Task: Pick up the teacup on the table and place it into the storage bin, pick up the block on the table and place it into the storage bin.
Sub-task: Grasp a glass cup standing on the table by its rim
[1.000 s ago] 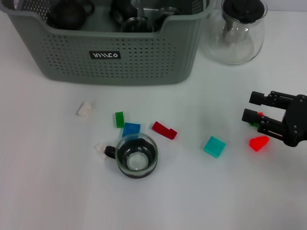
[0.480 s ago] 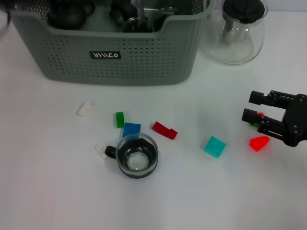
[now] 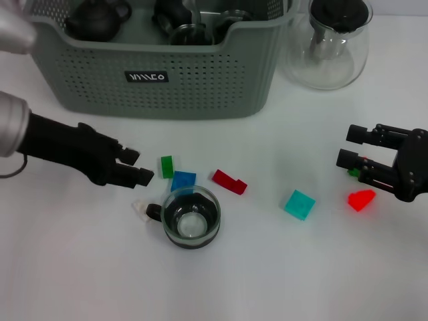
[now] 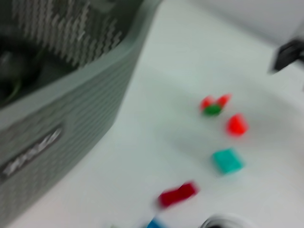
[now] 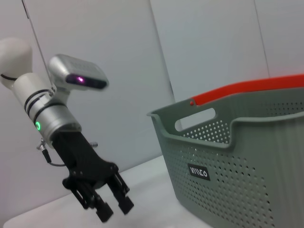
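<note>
Nearest the robot, the teacup (image 3: 190, 217) stands upright on the white table (image 3: 267, 281). It is a glass cup with a dark band and a handle that points toward the robot's left. A small white block (image 3: 139, 206) lies just beside that handle.

Just behind the cup is a loose group of blocks: a blue block (image 3: 182, 180) near its rim, a green block (image 3: 166, 166) to the left of that, and a dark red block (image 3: 229, 181) to the right. A teal block (image 3: 299, 204) lies farther right, apart from the group. A bright red block (image 3: 361, 199) lies near the right gripper.

The left gripper (image 3: 137, 167) hangs low over the table, to the left of the green block and behind the cup handle. Its two black fingers are spread with a gap between them and hold nothing. The right wrist view confirms the parted fingers (image 5: 126, 205).

The right gripper (image 3: 352, 148) is at the right edge of the table. Its fingers are apart and empty. A small green-and-red piece (image 3: 354, 171) lies on the table just below them.

Farthest back, the storage bin (image 3: 167, 80) stands on the table with dark teaware inside it. A glass carafe (image 3: 330, 40) with a black lid stands to the right of the bin.
</note>
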`<control>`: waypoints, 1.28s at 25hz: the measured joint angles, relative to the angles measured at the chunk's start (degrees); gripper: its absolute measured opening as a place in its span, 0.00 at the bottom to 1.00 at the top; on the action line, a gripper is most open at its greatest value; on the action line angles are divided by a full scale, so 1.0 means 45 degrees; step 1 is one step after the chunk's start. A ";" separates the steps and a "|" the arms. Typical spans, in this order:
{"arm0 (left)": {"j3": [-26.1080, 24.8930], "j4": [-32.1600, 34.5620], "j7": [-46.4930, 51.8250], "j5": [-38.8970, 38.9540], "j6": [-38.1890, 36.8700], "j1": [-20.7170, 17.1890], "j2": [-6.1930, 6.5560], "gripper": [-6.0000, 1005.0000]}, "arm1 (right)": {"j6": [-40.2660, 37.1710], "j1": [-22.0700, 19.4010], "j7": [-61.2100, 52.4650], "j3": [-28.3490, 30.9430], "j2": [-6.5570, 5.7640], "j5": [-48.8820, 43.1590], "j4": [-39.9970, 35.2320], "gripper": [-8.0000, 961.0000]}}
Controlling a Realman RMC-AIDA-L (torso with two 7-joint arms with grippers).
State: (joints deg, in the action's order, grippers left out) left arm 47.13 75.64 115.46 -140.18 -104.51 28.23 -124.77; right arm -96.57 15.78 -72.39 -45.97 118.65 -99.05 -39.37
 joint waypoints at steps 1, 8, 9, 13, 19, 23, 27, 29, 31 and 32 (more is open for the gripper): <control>0.0398 0.0023 0.0614 -0.0357 0.0283 0.0043 -0.0001 0.51 | 0.0022 -0.0014 -0.0001 0.0000 0.0000 -0.0001 0.0000 0.57; 0.2580 -0.0005 0.5233 -0.1889 0.0897 0.0834 0.0029 0.51 | 0.0038 -0.0058 -0.0006 0.0000 -0.0033 -0.0001 0.0000 0.57; 0.2962 -0.0009 0.5694 -0.1954 0.0904 0.0942 0.0038 0.51 | 0.0042 -0.0054 -0.0007 0.0000 -0.0044 -0.0001 0.0000 0.57; 0.4756 -0.0176 0.7025 -0.2622 0.1099 0.1356 0.0029 0.51 | 0.0052 -0.0017 -0.0007 0.0000 -0.0067 -0.0010 0.0000 0.57; 0.5978 -0.0775 0.7751 -0.3091 0.1944 0.1706 0.0022 0.51 | 0.0055 0.0007 -0.0008 0.0000 -0.0078 -0.0113 0.0012 0.57; 0.6202 -0.0950 0.7859 -0.3029 0.2098 0.1832 0.0016 0.51 | 0.0056 0.0009 -0.0008 0.0001 -0.0078 -0.0119 0.0018 0.57; 0.6522 -0.0869 0.8062 -0.2940 0.2112 0.1881 -0.0005 0.51 | 0.0044 0.0009 -0.0014 0.0001 -0.0078 -0.0119 0.0019 0.57; 0.6566 -0.0654 0.8152 -0.2905 0.2110 0.1882 -0.0008 0.51 | 0.0026 0.0009 -0.0023 0.0000 -0.0078 -0.0119 0.0020 0.57; 0.6491 -0.0326 0.8213 -0.2844 0.2070 0.1852 -0.0007 0.51 | 0.0016 0.0010 -0.0027 0.0000 -0.0078 -0.0119 0.0020 0.57; 0.6446 -0.0161 0.8232 -0.2784 0.2048 0.1819 -0.0007 0.51 | 0.0014 0.0010 -0.0027 0.0000 -0.0078 -0.0119 0.0020 0.57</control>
State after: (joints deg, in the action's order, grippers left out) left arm 76.14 74.91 152.51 -152.71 -95.30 36.41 -124.81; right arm -96.51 15.82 -72.51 -45.97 118.30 -99.59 -39.28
